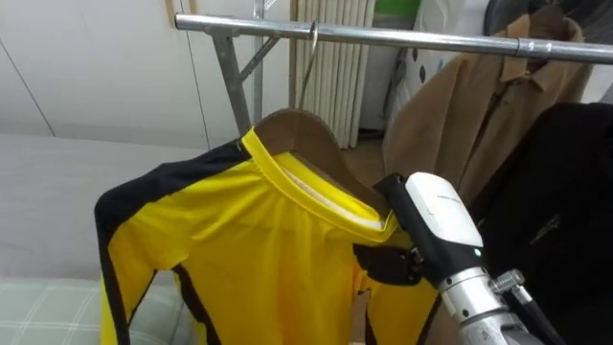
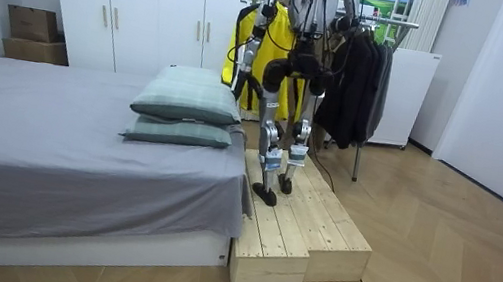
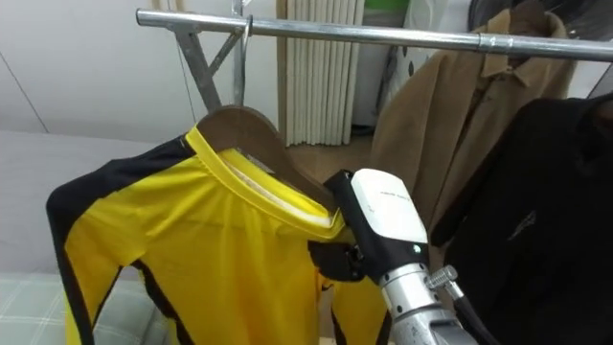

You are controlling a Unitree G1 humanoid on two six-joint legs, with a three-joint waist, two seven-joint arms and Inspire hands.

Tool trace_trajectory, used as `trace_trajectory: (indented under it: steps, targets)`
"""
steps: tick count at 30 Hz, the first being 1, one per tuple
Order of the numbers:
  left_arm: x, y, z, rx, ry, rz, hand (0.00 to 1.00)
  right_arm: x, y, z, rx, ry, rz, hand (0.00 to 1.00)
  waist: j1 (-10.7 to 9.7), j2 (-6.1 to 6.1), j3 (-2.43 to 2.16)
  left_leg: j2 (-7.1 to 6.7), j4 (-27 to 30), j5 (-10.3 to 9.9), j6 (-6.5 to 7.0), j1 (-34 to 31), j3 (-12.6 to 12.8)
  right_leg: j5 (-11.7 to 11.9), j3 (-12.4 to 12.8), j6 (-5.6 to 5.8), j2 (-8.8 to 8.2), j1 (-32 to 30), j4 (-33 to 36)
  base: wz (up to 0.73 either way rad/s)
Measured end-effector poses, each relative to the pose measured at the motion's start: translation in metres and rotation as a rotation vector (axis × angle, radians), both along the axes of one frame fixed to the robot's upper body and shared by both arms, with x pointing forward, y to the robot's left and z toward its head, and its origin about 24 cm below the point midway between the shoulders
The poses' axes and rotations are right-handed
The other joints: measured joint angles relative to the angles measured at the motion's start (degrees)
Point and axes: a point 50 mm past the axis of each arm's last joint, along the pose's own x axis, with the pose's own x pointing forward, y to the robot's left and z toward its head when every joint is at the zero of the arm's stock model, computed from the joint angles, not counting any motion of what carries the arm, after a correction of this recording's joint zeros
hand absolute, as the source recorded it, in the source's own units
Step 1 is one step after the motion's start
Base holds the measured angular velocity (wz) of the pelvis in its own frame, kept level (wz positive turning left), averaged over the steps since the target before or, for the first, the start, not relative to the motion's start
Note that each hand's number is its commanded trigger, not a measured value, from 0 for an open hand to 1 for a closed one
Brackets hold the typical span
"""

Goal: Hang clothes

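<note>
Yellow shirt [image 1: 239,240] with black shoulders and side stripes hangs on a wooden hanger [image 1: 306,134], whose wire hook is in front of the metal rail [image 1: 412,38], not yet over it. In the left eye view, the right hand [image 1: 436,216] comes in from the lower right and sits against the collar at the hanger's right shoulder. Its fingers are tucked out of sight there, so I cannot tell whether they grip or lie loose. A tan coat [image 1: 479,105] and a black garment [image 1: 565,192] hang on the rail, to the right of the shirt.

In the room view, the robot stands upright on a wooden platform [image 2: 302,235] beside a grey bed [image 2: 51,130] with two pillows [image 2: 188,96], facing the clothes rack. The left hand [image 2: 248,103] hangs low beside the shirt, too small to read.

In the right eye view, the hook is in front of the rail near its left end, just beside a diagonal brace [image 3: 203,72].
</note>
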Motion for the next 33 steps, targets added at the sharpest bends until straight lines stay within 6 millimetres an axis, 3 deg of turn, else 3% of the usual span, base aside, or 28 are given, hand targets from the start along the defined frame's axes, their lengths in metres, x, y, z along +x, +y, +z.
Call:
trace_trajectory:
  steps: [4, 6, 8, 11, 16, 25, 33]
  targets:
    - [-0.013, 0.000, -0.001, 0.007, -0.007, 0.062, 0.00, 0.000, -0.001, 0.000, -0.004, 0.001, -0.001, 1.00, 1.1, 0.27, -0.23, 0.11, -0.1, -0.2, -0.39, 0.5, -0.3, 0.5, 3.0, -0.32, 1.49, 0.4, -0.6, -0.34]
    - [-0.019, 0.001, -0.001, 0.005, -0.005, 0.105, 0.00, 0.000, -0.001, 0.000, -0.006, 0.001, -0.001, 1.00, 1.4, 0.53, -0.42, 0.01, 0.1, -0.6, -0.34, 0.8, -3.1, 0.7, 4.1, -0.53, 2.11, 0.7, -0.6, -0.46]
    - [-0.026, 0.000, -0.002, 0.007, 0.001, 0.141, 0.00, -0.001, -0.002, -0.001, -0.005, 0.005, -0.005, 1.00, 1.4, 0.73, -0.75, -0.90, 0.2, -0.7, -0.22, 1.0, -8.3, 0.6, 5.7, -0.60, 2.66, 1.1, -0.3, -0.32]
    - [-0.027, 0.001, -0.002, 0.008, 0.004, 0.144, 0.00, 0.000, -0.003, -0.001, -0.011, 0.004, -0.006, 1.00, 1.2, 0.65, -0.81, -1.17, 0.0, -0.7, -0.09, 1.3, -11.4, 0.0, 6.6, -0.40, 2.97, 0.7, 0.9, -0.23]
    - [-0.019, 0.002, -0.002, 0.003, -0.024, 0.137, 0.00, 0.000, -0.007, 0.000, -0.029, -0.008, -0.013, 1.00, 0.2, 0.53, -0.79, -1.29, -0.2, -1.0, 0.10, 1.8, -11.4, -0.1, 6.6, -0.38, 2.82, 0.6, 2.2, 0.00]
    - [-0.009, 0.006, 0.000, -0.007, -0.059, 0.170, 0.00, 0.000, -0.011, 0.000, -0.035, -0.020, -0.029, 1.00, 1.1, 0.20, -0.67, -1.41, -1.0, -0.9, -0.04, 1.7, -10.9, 0.8, 7.3, -0.51, 3.47, 0.7, 0.5, -0.04]
    - [-0.003, 0.006, 0.002, -0.029, -0.105, 0.223, 0.00, 0.000, -0.013, 0.002, -0.030, -0.036, -0.032, 1.00, 1.2, -0.81, -1.13, -0.73, -1.3, -0.8, -0.08, 2.1, -11.2, 1.8, 6.1, -0.87, 3.78, 2.0, -2.0, 0.01]
